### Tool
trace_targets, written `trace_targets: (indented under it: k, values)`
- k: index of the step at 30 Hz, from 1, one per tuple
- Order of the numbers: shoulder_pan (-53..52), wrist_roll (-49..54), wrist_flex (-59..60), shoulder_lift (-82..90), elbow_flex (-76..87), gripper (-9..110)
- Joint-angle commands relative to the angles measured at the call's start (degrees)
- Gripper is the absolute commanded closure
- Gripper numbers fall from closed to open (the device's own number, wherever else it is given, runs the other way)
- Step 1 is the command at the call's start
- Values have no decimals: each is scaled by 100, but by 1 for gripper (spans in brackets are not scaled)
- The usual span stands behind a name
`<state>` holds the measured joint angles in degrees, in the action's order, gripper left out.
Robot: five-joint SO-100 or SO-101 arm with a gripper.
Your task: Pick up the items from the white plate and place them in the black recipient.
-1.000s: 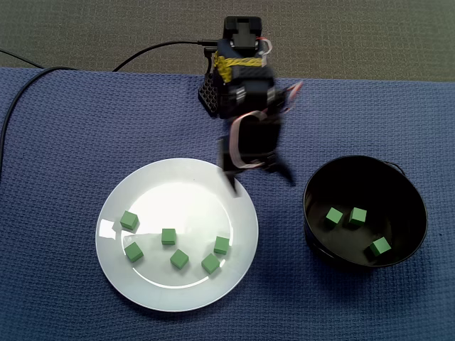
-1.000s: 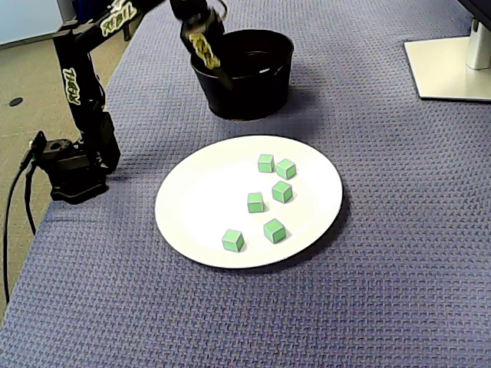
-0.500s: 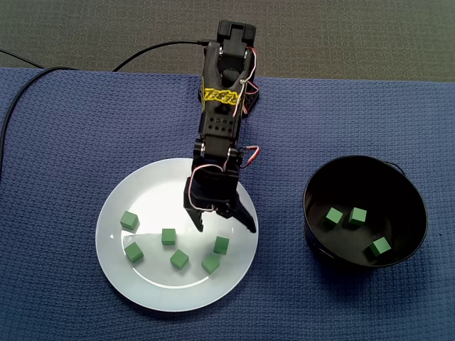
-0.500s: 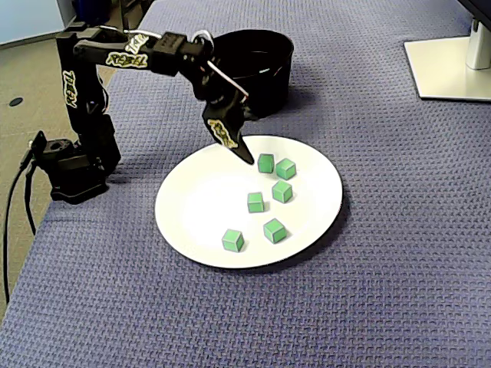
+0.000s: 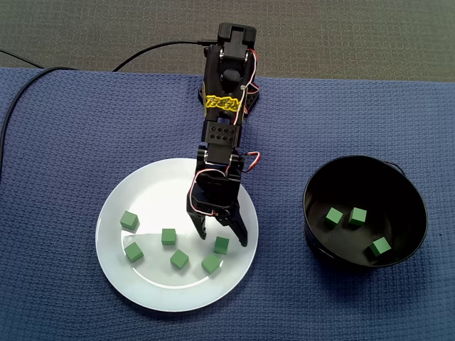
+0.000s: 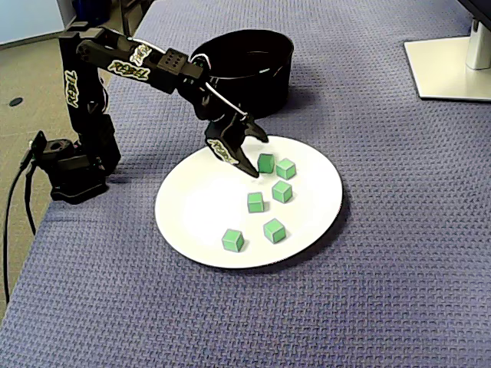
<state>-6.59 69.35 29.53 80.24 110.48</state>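
Gripper: hanging low over the white plate, fingers spread apart and grasping nothing
Nearest cube: showing between the 2 fingertips, sitting at 4 o'clock on the plate in the top-down fixed view
Other cubes: 5 lying from 9 to 5 o'clock
Black bowl: standing at 3 o'clock of the plate, holding 3 green blocks

White plate on blue cloth, holding six green cubes spread from 9 to 4 o'clock across its lower half. Black arm enters from 12 o'clock; gripper spread wide over the plate, one finger on each side of the 4 o'clock cube. Black bowl at 3 o'clock of the plate, apart from it, contains three cubes.
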Motion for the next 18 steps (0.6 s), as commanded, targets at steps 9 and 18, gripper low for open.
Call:
trace_targets:
  k: [9,18]
  values:
    - [105,-246,-888,62,387,81]
    - [193,-334,-1099,70,545,99]
